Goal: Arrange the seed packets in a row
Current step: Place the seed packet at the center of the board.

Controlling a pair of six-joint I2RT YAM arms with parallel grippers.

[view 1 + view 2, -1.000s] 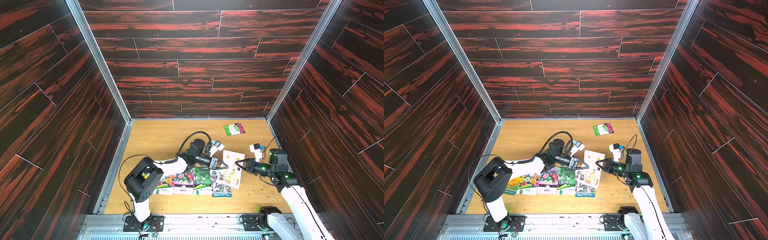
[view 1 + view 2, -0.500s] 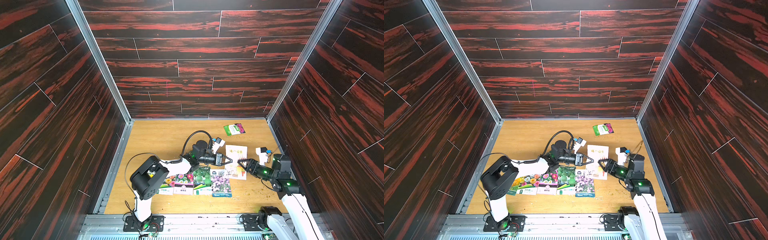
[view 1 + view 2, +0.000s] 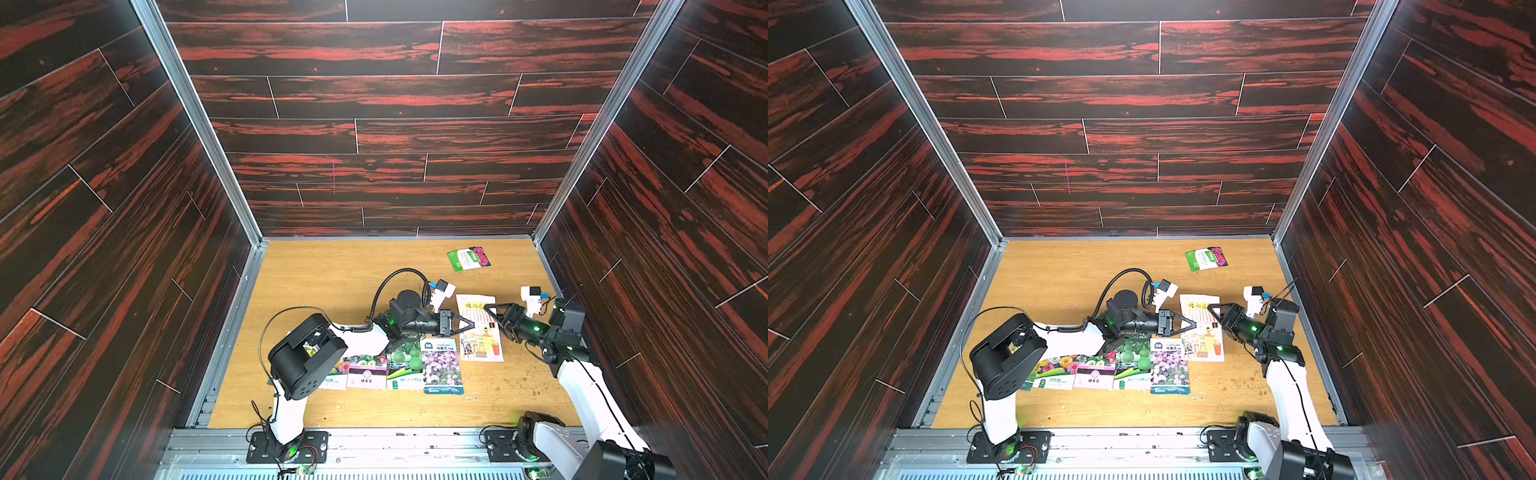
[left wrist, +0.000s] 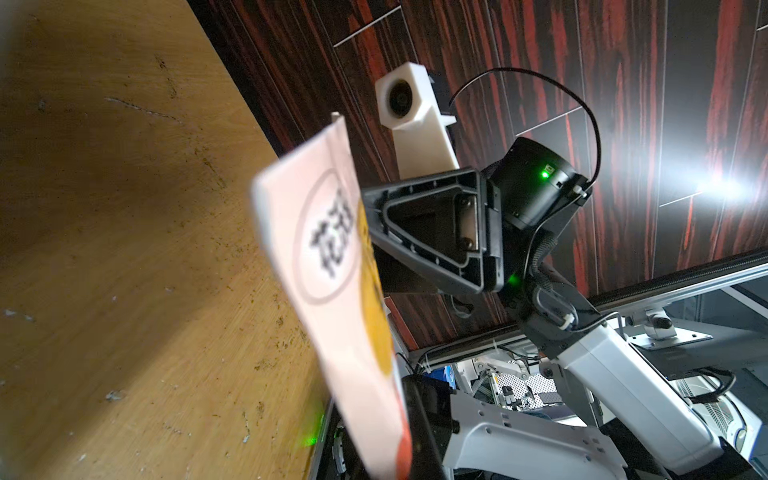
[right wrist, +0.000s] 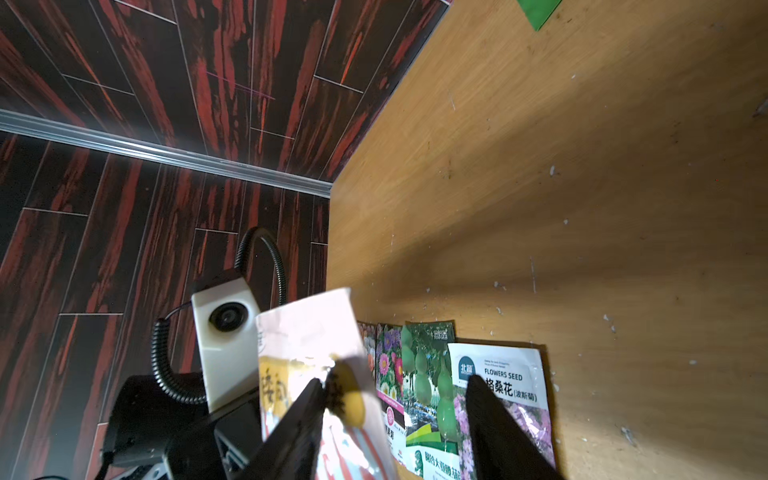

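My left gripper is shut on the white seed packet with the orange illustration and holds it tilted above the table; in the left wrist view this packet stands out from my jaws. My right gripper is open at the packet's right edge, its fingers apart with the white packet beside one of them. A row lies on the table near the front: mixed flowers, pink flowers, green gourds, purple flowers. A green and magenta packet lies alone at the back right.
Dark red plank walls close in the wooden table on three sides, with a metal rail along the front. Small crumbs dot the table at the right.
My right gripper has opened and let go of the white packet, drawing back to the right. My left gripper now carries the packet, which has shifted slightly right and back.
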